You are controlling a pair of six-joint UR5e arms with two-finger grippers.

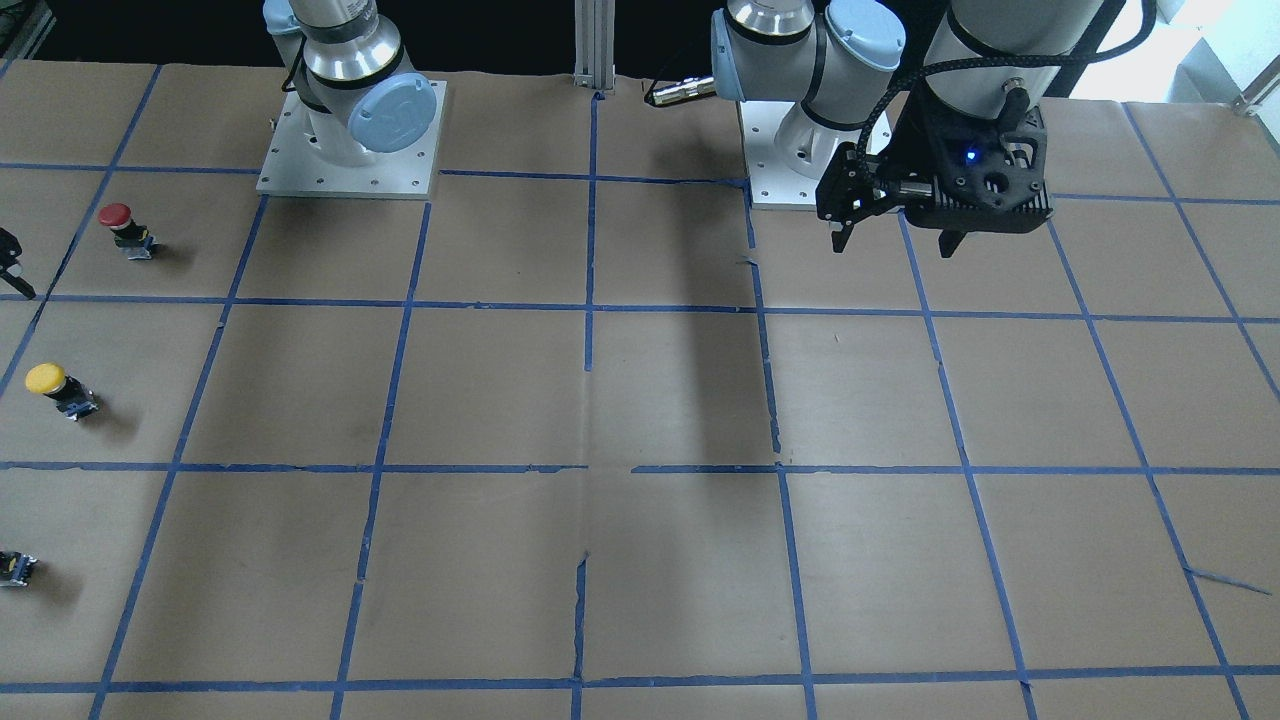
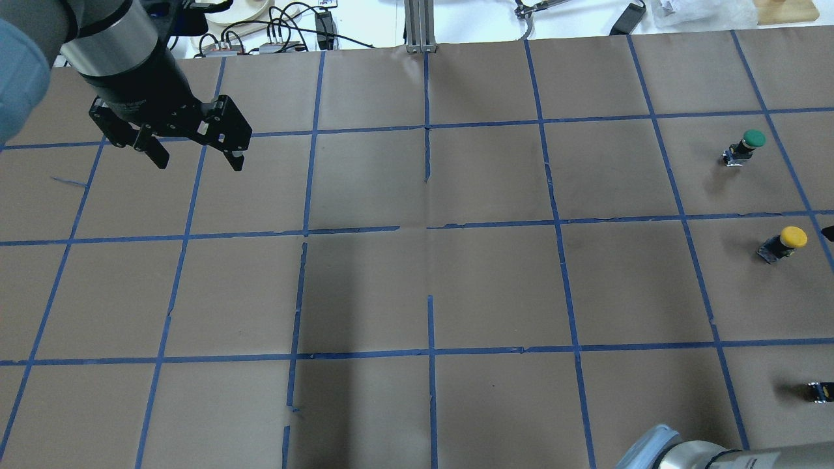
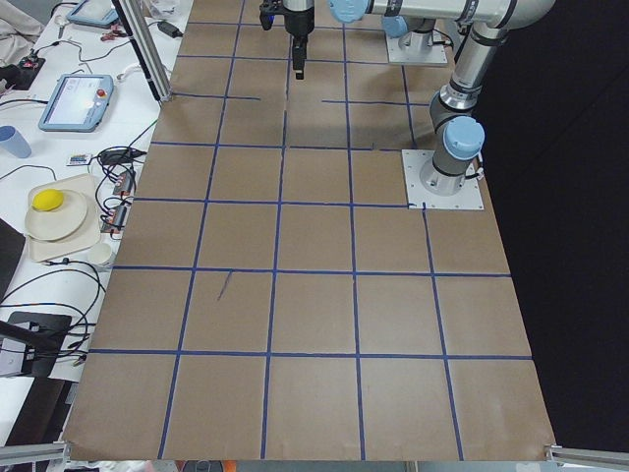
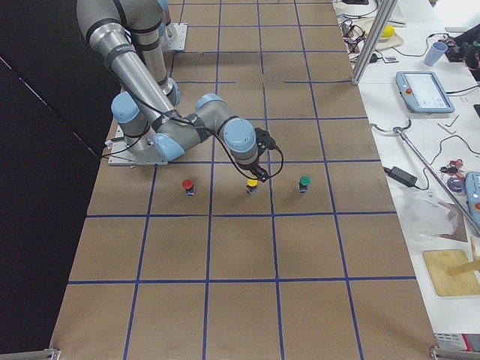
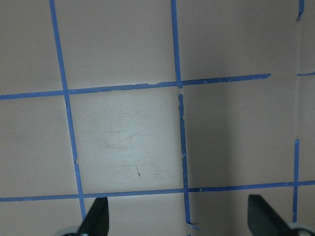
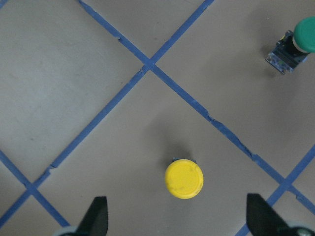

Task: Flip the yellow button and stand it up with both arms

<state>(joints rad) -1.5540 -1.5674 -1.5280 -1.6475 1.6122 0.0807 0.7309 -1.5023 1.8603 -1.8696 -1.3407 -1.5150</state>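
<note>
The yellow button (image 6: 183, 178) stands cap-up on the brown paper near the table's right end; it also shows in the overhead view (image 2: 785, 241), the front view (image 1: 56, 386) and the right side view (image 4: 253, 184). My right gripper (image 6: 179, 220) hangs straight above it, open and empty, one finger on each side of the cap and well clear of it. My left gripper (image 2: 199, 160) is open and empty, high over bare paper at the far left of the table; it also shows in the front view (image 1: 895, 240) and in its wrist view (image 5: 178, 219).
A green-capped button (image 2: 746, 144) stands one square farther out than the yellow one, and a red-capped one (image 1: 125, 229) one square nearer the robot. Blue tape lines grid the paper. The two arm bases (image 1: 350, 150) stand at the robot's edge.
</note>
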